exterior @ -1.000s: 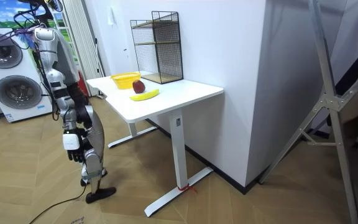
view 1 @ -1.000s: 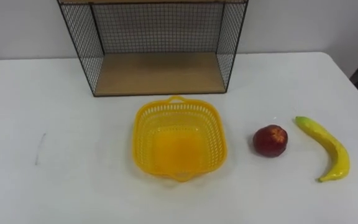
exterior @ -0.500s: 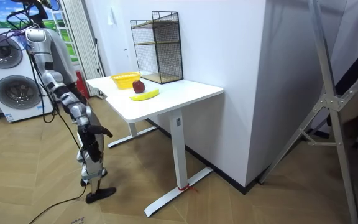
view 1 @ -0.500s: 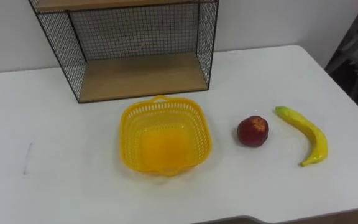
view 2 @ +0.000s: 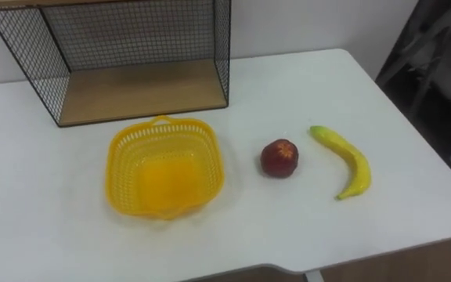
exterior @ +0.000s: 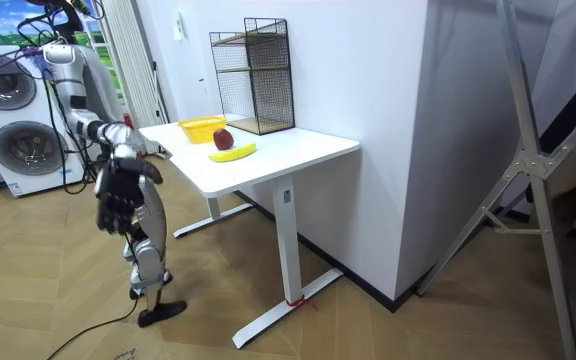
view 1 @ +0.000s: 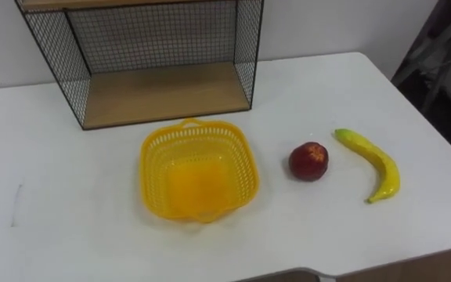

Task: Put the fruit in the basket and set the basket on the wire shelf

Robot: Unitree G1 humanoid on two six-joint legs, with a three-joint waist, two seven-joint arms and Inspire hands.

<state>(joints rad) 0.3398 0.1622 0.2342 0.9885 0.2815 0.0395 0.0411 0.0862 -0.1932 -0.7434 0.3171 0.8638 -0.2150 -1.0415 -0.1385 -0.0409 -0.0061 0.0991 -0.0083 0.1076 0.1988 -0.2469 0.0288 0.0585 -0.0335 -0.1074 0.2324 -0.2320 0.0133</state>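
A yellow plastic basket (view 1: pixel 198 168) sits empty on the white table (view 1: pixel 69 235), just in front of the wire shelf (view 1: pixel 155 86) with its wooden floor. To the basket's right lie a red apple (view 1: pixel 308 160) and, further right, a banana (view 1: pixel 371 163). In the room view the basket (exterior: pixel 201 128), apple (exterior: pixel 222 139) and banana (exterior: pixel 233 152) lie before the shelf (exterior: pixel 253 75). I stand at the table's end on the room view's left. My right hand (exterior: pixel 118 192) is raised to about waist height beside me, short of the table, fingers hanging loose and holding nothing.
The table's right edge (view 1: pixel 437 157) runs close to the banana, and its front edge (view 1: pixel 413 262) is near. A white wall stands behind the shelf. Washing machines (exterior: pixel 18 140) stand behind me in the room view.
My right arm has swung up from hanging by my leg to waist height. The eye view has shifted, so the table's things sit further left in it; they have not moved.
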